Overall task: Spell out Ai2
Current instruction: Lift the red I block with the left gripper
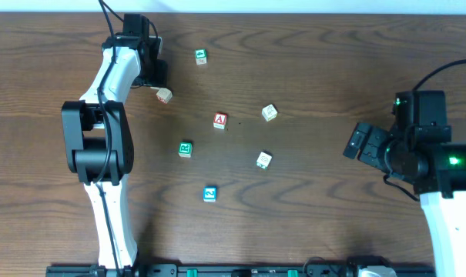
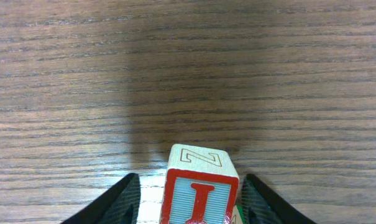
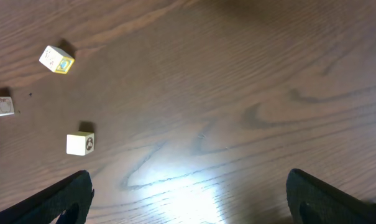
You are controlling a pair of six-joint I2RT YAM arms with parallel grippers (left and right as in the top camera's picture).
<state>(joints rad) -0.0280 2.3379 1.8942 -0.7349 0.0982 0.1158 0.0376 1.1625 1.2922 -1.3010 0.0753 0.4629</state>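
Observation:
The red-framed "I" cube (image 2: 200, 196) stands on the table between the fingers of my left gripper (image 2: 191, 186). A strip of table shows between the cube and the left finger (image 2: 116, 202), and the right finger (image 2: 265, 202) is very near it. Seen from overhead, this gripper (image 1: 154, 75) is at the far left and hides the cube. The red "A" cube (image 1: 219, 120) lies mid-table and also shows at the right wrist view's left edge (image 3: 0, 106). A blue-framed cube (image 1: 209, 193) lies nearer the front, its mark too small to read. My right gripper (image 1: 360, 144) stands open over bare wood (image 3: 188, 205).
Green-marked cubes lie at the far middle (image 1: 200, 55) and centre-left (image 1: 186, 148). Pale cubes sit beside the left gripper (image 1: 164, 95), at centre-right (image 1: 269, 112) and below it (image 1: 264, 159). The left arm's base (image 1: 152, 270) stands at the left.

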